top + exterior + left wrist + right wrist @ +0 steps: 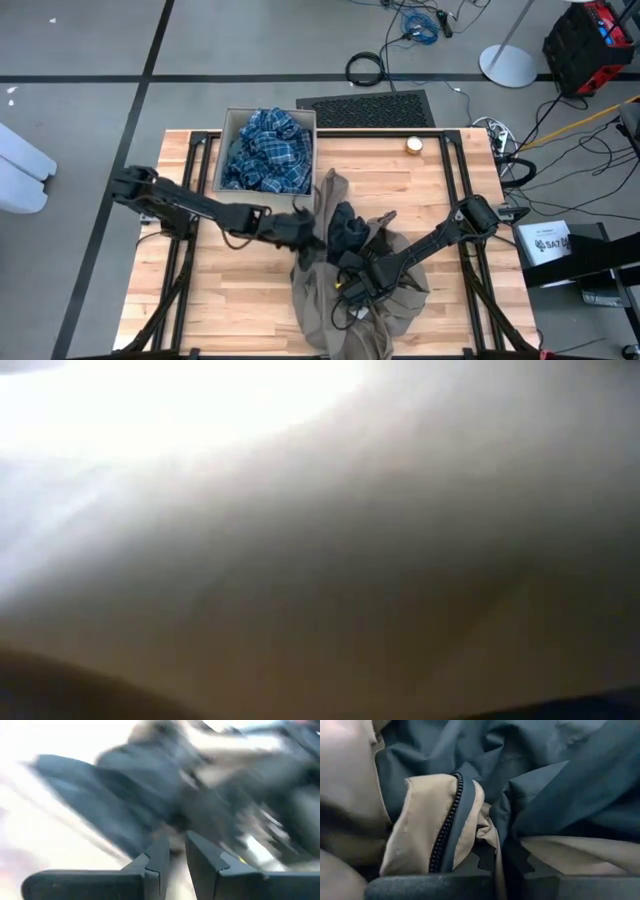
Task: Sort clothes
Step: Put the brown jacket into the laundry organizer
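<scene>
A taupe-brown piece [345, 300] with a black zipper lies crumpled on the wooden table's middle, with dark teal cloth [346, 226] bunched on top of it. The blue-white plaid shirt [268, 152] fills the cardboard box [228, 120] at the far edge. My right gripper [352, 284] is down in the pile and shut on the taupe-brown piece. My left gripper [303, 231] hovers at the pile's left edge, its fingers [159, 855] a narrow gap apart. The blurred left wrist view shows no cloth plainly between them. Cloth covers the low view. My right gripper [497, 867] pinches a fold of the taupe-brown piece [487, 827] between its two fingers, just beside the black zipper [445, 820]. The fingers slant down from above and from the table's right. The rest of the garment lies slack on the table.
A small round yellowish thing [414, 144] sits near the far edge, right of the box. A black mat [366, 108] lies beyond the table. Bare wood shows at the near left [230, 300] and at the right [460, 290].
</scene>
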`<state>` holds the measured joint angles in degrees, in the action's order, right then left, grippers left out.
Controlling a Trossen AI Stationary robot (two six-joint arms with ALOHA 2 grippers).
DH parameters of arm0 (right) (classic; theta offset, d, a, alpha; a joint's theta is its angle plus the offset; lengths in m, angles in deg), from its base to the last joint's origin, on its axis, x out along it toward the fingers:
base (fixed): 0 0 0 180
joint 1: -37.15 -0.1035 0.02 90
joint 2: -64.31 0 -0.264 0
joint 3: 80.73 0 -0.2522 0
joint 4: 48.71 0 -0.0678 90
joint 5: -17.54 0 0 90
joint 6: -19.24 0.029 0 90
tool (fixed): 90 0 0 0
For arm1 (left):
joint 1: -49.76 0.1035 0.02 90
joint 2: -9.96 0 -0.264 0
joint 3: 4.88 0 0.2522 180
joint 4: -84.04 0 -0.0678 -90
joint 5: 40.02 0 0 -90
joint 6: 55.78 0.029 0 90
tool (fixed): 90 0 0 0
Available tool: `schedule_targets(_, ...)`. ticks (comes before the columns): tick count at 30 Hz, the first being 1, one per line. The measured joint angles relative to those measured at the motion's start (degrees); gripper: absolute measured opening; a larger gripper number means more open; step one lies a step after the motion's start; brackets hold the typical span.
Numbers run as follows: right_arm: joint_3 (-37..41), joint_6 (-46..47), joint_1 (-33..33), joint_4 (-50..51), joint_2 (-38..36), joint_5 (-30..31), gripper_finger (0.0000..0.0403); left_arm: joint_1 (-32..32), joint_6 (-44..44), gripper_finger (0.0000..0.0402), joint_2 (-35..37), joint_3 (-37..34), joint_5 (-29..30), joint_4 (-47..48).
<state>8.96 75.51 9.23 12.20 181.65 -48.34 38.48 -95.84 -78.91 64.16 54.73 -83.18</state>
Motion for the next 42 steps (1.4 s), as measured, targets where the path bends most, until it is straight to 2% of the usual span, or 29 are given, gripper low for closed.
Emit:
schedule_targets(2, 0.0, -0.7, -0.2, -0.3, 0.0, -0.2, 0.0000, 0.9, -1.9, 0.0070, 0.5, 0.0, 6.3, 2.2)
schedule_targets(4, 0.0, -0.9, -0.2, -0.6, 0.0, -0.7, 0.0000, 1.6, -3.1, 0.0070, 0.4, 0.0, 9.7, 2.8)
schedule_targets(11, 0.0, -1.5, -0.4, -0.7, 0.0, -1.5, 0.0000, 3.0, -0.2, 0.0070, 0.4, 0.0, 14.9, 2.5)
schedule_targets(15, 0.0, -1.7, -0.4, -0.8, 0.0, -1.7, 0.0000, 2.4, 1.1, 0.0070, -1.3, 0.2, 14.9, 2.1)
schedule_targets(20, 0.0, -1.8, -0.4, -0.8, 0.0, -1.7, 0.0000, -2.5, 6.3, 0.0070, -2.7, 1.3, 11.4, 1.2)
schedule_targets(23, 0.0, -2.2, -0.4, -0.9, 0.0, -1.7, 0.0000, -4.3, 8.0, 0.0070, -2.7, 1.3, 11.4, 2.4)
schedule_targets(33, 0.0, -3.0, -0.4, -0.9, 0.0, -1.7, 0.0000, -4.6, 10.5, 0.0070, -2.7, 1.3, 13.3, 2.5)
schedule_targets(38, 0.0, -3.2, -0.4, -0.9, 0.0, -1.7, 0.0002, -4.7, 12.5, 0.0073, -2.7, 1.3, 11.4, 2.5)
schedule_targets(42, 0.0, -3.4, -0.4, -0.9, 0.0, -1.7, 0.0002, -4.9, 13.5, 0.0096, -2.7, 1.3, 9.0, 2.4)
